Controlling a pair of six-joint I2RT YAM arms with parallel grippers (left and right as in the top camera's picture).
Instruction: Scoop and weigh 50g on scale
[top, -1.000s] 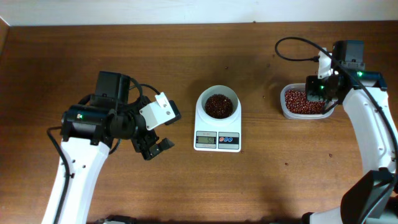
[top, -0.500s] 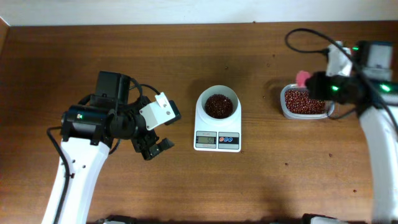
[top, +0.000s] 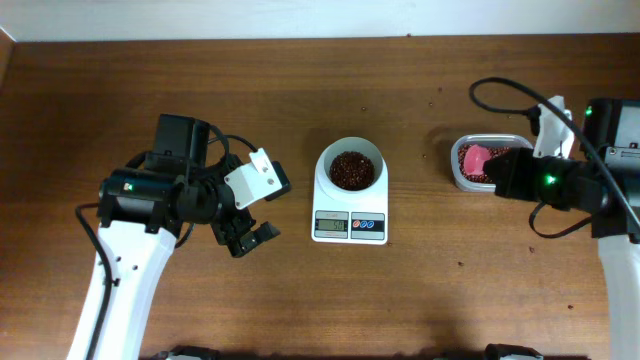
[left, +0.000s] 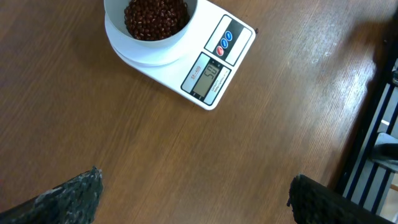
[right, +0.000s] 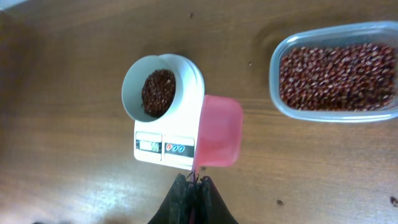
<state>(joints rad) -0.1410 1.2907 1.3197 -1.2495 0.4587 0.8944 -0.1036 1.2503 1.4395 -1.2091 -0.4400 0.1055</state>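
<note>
The white scale (top: 349, 226) stands mid-table, and its round white bowl (top: 351, 169) holds dark red beans. My right gripper (top: 496, 168) is shut on the handle of a pink scoop (top: 474, 158), which hangs over the left part of the clear tub of red beans (top: 505, 145). In the right wrist view the scoop (right: 219, 130) shows no beans, and it overlaps the scale (right: 166, 147) beside the bowl (right: 155, 92). The right gripper (right: 194, 181) pinches the scoop's thin handle. My left gripper (top: 252, 238) hangs open left of the scale. In the left wrist view the left gripper (left: 193, 199) has nothing between its fingers, with the scale (left: 214, 59) ahead of it.
The clear rectangular tub (right: 336, 74) sits at the right rear of the brown wooden table (top: 430, 290). A black cable (top: 500, 90) loops above the tub. A pale wall edge (top: 300, 20) runs along the table's back.
My right arm has risen and moved slightly back and to the left, lifting the pink scoop out of the beans so that it now hangs over the tub's left part. The left arm has not moved.
</note>
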